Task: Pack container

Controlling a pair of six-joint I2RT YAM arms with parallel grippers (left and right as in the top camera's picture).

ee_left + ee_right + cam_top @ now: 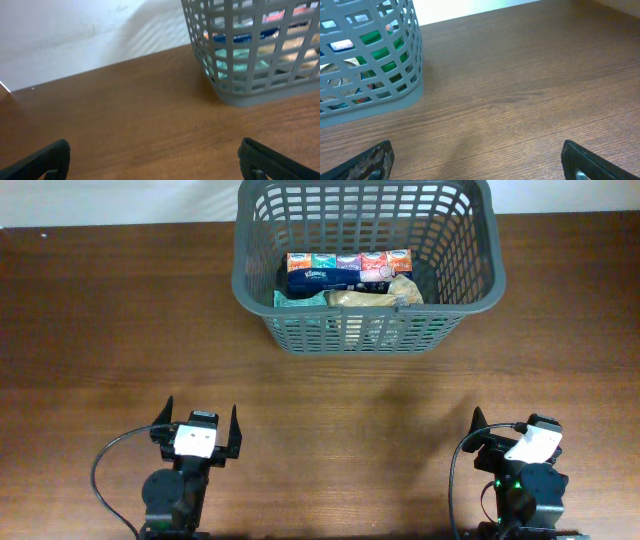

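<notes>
Surface: brown wooden table (120, 330)
Container (350, 332): upper centre of the overhead view, standing upright on the table, mouth up
Long axis: left to right across the frame
Look: dark grey plastic, slotted lattice walls, thick rim
Inside: blue Kleenex box (320, 275) across the back, tan bag (375, 297) in front of it, teal pack (295, 299) at left
Left gripper (155, 150): fingers wide apart, empty, lower left
Right gripper (477, 152): fingers wide apart, empty, lower right

Brown wood-grain counter (120, 330), one container (360, 332) standing on it.
Grain runs left to right (a slight sheen shows in both wrist views). The dark grey lattice container sits upright at far centre, solid base flat on the wood, close to the counter's back edge, casting a soft shadow.
</notes>
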